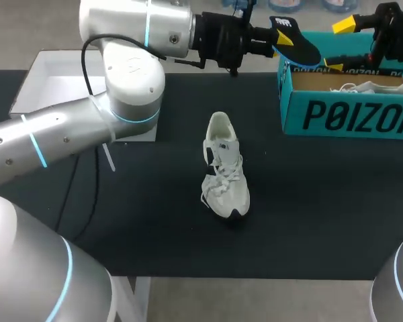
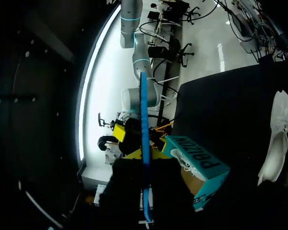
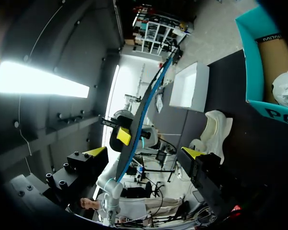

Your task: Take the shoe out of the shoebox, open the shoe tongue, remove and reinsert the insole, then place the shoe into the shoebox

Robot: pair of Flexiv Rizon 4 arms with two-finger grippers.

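The left claw [image 1: 267, 35] is clamping the insole [image 1: 297, 44], fingers closed on its middle and holding it up in the air at the far side of the table [image 1: 322, 221], beside a corner of the shoebox [image 1: 349, 115]. The right claw [image 1: 339, 44] is standing wide apart. Its yellow tips are bracketing one end of the insole without touching it, as far as the right wrist view is showing.

Down on the dark surface, the shoe [image 1: 224, 168] is sitting upright in the middle, well apart from both claws, mouth gaping.

So the scoreboard is reading like this: shoe out of the box, done; insole out, done. The tongue is looking pulled open, though I'm not able to confirm that from here.

What's remaining, by my reckoning, is getting that insole back inside, then setting the shoe into the shoebox, where a second shoe [image 1: 373, 87] is lying.
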